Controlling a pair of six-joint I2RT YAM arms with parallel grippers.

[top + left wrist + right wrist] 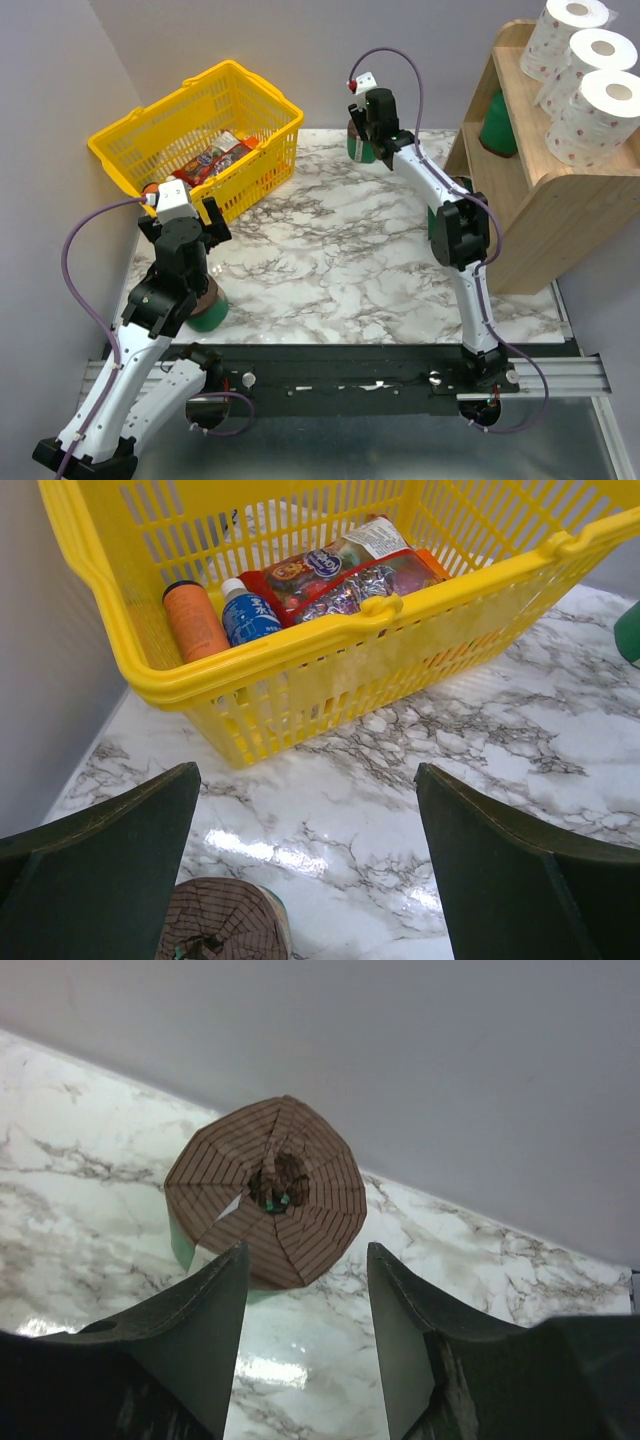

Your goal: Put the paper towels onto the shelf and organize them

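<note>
- Right gripper (305,1260) is partly open and holds nothing. It hangs just above a green roll (268,1195) that stands up on the desk (480,1260), a little way left of the shelf (560,200) in the top view.
- Left gripper (305,780) is wide open and empty too. A second green roll (225,920) sits right under it, far from the shelf.
- Three white rolls (585,80) lie on top of the shelf. A third green roll (497,125) stands inside the shelf.
- I think the step now is picking up the green roll nearer the shelf.
- Next, the right gripper should go down with one finger on each side of a bit of the wrapping on top of the roll. Then it should squeeze softly, lift the roll, and carry it into the shelf beside the third green roll.
</note>
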